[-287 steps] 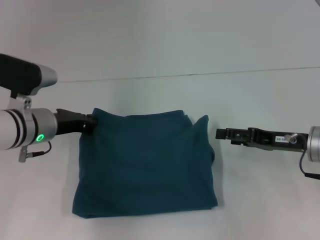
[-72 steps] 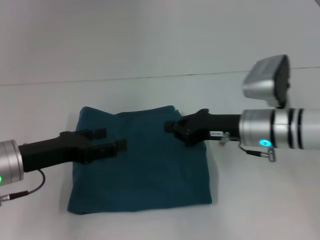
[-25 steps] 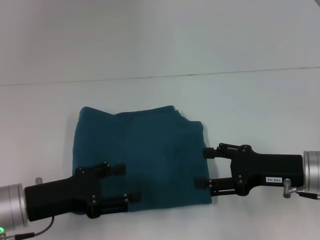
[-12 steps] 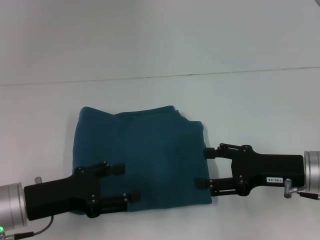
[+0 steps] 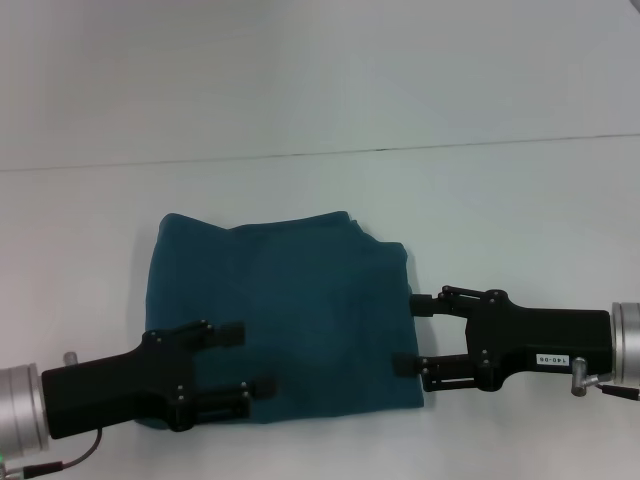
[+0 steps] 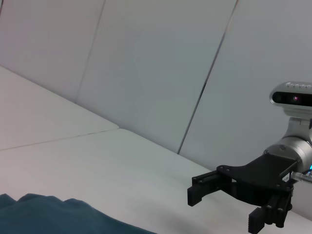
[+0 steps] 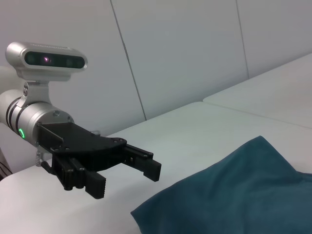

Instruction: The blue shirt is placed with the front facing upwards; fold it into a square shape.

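Item: blue shirt (image 5: 280, 310), folded near-square. Left gripper (image 5: 243, 362) at 7 o'clock, right gripper (image 5: 411, 333) at 4 o'clock, both spread, empty. You likely need only withdraw.

The blue shirt (image 5: 280, 315) lies folded into a rough square in the middle of the white table (image 5: 500, 200), and bare tabletop runs open on its far side and out to both flanks — a gripper could pass there unhindered. The near corners are crowded. The left gripper (image 5: 245, 360) hangs over the shirt's near-left corner with its fingers spread, blocking that edge, and the right gripper (image 5: 410, 333) sits at the near-right edge, fingers parted, barring approach from that flank. Between the two grippers, a strip of the shirt's near middle stays uncovered.
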Robot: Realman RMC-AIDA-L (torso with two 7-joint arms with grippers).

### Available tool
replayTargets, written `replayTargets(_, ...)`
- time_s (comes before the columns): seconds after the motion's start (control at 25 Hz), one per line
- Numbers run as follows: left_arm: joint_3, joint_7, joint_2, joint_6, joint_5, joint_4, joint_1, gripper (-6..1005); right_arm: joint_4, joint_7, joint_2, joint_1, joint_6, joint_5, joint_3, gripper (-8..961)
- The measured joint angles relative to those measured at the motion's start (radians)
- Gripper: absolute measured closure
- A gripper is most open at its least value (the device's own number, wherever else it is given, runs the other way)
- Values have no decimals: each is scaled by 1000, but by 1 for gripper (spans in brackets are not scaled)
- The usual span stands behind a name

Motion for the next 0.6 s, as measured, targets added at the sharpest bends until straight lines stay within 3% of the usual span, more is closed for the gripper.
replayTargets(0.6,-5,0,0,-2,0,-2,3,115,0,0,5,7,6,0,0,11)
